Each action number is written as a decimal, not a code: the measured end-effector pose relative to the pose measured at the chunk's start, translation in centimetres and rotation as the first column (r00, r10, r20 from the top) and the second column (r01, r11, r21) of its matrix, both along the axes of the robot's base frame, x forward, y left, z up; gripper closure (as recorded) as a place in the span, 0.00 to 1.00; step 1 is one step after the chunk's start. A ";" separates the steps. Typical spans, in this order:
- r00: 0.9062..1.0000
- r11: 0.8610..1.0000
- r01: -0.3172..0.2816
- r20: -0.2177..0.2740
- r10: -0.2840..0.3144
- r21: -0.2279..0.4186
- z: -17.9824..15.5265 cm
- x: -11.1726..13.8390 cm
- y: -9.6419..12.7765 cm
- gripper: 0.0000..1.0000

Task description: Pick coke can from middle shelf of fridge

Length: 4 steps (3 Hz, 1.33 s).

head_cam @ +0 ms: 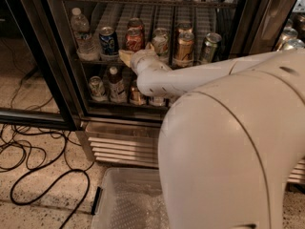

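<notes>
The hand (134,55) sits at the front rail of the middle shelf (93,60) inside the fridge (125,138), just below and in front of the coke can (135,35). It is mostly open and grips nothing. Crowding is the risk: the blue Pepsi can (108,40) stands just left and a pale can (160,41) just right, so a skewed reach could topple either. Room is tight sideways and under the rack above; the open way out is straight toward the near side
</notes>
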State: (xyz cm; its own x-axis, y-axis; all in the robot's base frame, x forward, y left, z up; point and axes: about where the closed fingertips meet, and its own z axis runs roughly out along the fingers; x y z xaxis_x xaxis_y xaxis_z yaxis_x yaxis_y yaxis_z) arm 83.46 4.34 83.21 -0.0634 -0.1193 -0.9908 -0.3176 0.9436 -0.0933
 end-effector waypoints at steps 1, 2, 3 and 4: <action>1.000 1.000 -0.004 -0.007 0.004 0.006 -0.2 0.8 0.5 0.27; 1.000 1.000 0.004 -0.006 -0.004 0.005 -0.1 1.8 0.2 0.29; 1.000 1.000 0.016 0.003 -0.016 0.002 0.2 3.1 -0.2 0.29; 1.000 1.000 0.029 0.008 -0.029 -0.001 0.4 4.1 -0.8 0.29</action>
State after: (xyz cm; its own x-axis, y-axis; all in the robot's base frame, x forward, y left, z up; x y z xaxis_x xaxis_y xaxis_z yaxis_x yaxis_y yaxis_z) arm 87.56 3.58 83.64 -0.0588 -0.1189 -0.9912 -0.2898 0.9522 -0.0970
